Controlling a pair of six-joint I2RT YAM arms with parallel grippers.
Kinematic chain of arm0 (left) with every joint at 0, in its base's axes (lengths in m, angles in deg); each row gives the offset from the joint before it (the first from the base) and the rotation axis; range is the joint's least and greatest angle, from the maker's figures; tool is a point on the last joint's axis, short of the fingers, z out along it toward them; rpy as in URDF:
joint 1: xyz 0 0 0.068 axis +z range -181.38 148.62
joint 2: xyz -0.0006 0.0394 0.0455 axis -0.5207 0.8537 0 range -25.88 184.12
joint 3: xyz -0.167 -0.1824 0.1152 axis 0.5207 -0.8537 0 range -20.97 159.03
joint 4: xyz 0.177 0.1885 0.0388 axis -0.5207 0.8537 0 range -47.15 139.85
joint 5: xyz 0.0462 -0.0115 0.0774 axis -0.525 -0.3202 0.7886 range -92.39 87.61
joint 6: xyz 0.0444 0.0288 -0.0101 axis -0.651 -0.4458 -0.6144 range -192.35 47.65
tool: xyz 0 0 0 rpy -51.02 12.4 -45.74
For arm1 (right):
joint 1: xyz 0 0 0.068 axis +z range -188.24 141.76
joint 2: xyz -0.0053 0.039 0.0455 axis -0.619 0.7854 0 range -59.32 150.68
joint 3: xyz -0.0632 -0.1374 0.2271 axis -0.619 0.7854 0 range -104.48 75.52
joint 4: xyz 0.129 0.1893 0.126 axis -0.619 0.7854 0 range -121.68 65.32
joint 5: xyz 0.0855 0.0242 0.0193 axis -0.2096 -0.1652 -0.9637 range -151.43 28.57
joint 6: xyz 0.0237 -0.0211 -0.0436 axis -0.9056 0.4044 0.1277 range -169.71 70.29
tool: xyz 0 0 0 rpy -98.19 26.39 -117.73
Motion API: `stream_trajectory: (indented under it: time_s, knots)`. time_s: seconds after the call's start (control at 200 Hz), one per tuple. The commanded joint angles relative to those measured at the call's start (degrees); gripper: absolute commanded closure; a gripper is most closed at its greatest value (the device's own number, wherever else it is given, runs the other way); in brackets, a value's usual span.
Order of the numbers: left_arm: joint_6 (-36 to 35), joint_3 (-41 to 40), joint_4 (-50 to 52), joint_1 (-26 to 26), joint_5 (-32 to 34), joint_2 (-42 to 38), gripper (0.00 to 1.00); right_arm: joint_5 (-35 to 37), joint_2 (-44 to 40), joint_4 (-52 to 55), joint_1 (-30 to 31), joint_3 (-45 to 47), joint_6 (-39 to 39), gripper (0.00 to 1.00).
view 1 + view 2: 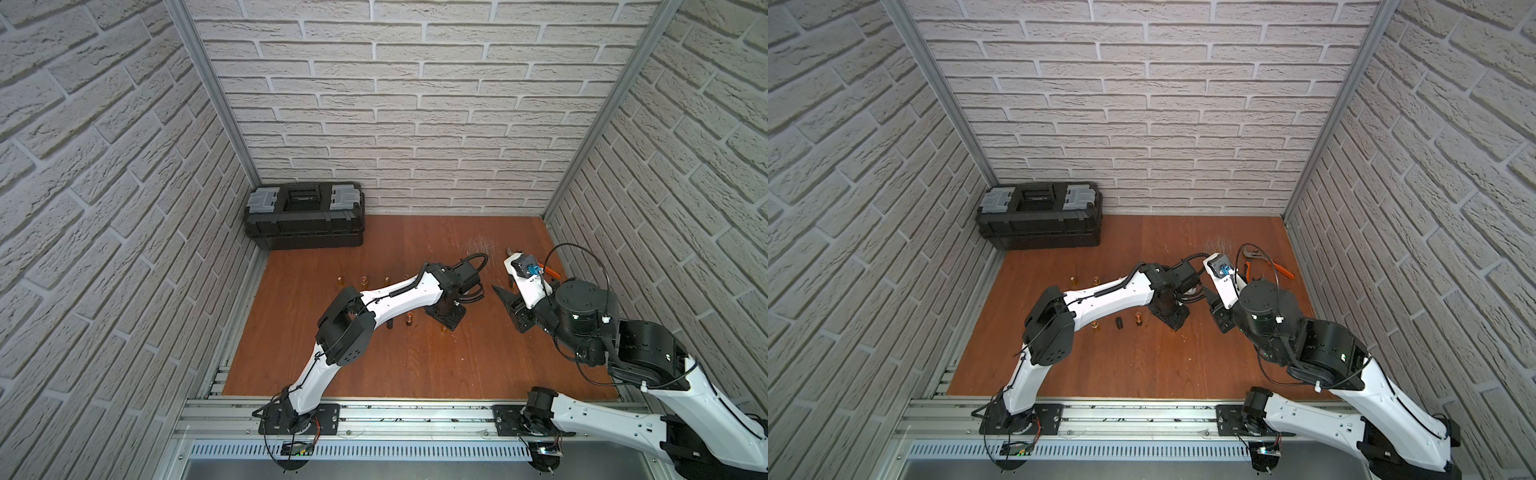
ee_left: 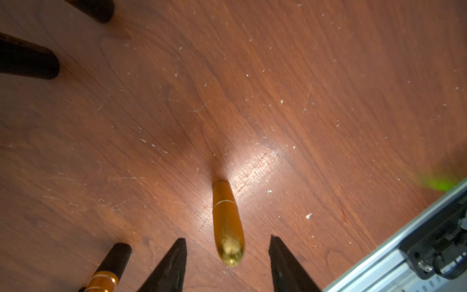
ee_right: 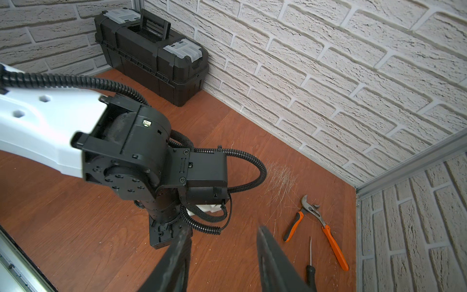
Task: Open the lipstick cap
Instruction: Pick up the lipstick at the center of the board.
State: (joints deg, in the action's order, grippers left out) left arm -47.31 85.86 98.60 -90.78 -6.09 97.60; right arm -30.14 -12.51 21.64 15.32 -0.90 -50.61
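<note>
Well, upright gold lipstick [image 2: 227, 222], pale-ringed.

Both top views are evenly lit and fairly sharp, the walls [image 1: 104, 166] bowing toward the edges. In the left wrist view, glare pools on the table [image 2: 252, 164] beside the lipstick [image 2: 226, 215], whose near tip blurs. A green smear [image 2: 439, 182], perhaps a reflection, marks one side.

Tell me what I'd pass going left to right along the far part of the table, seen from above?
In a top view: toolbox → scratched patch → pliers. The arms and lipsticks overlap these, so I left them out.
</note>
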Motion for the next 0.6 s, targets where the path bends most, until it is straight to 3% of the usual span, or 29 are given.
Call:
stream_trajectory:
  time_s: [0.0,0.595]
  knots:
    - [-1.44,1.11,0.70,-0.19,-0.09,1.16,0.47,0.90,-0.11,-1.82,-0.10,0.57,-0.59,0.56]
    - [-1.92,3.32,1.53,-0.20,-0.09,3.70,0.63,1.50,-0.13,-2.56,-0.05,2.50,0.20,0.56]
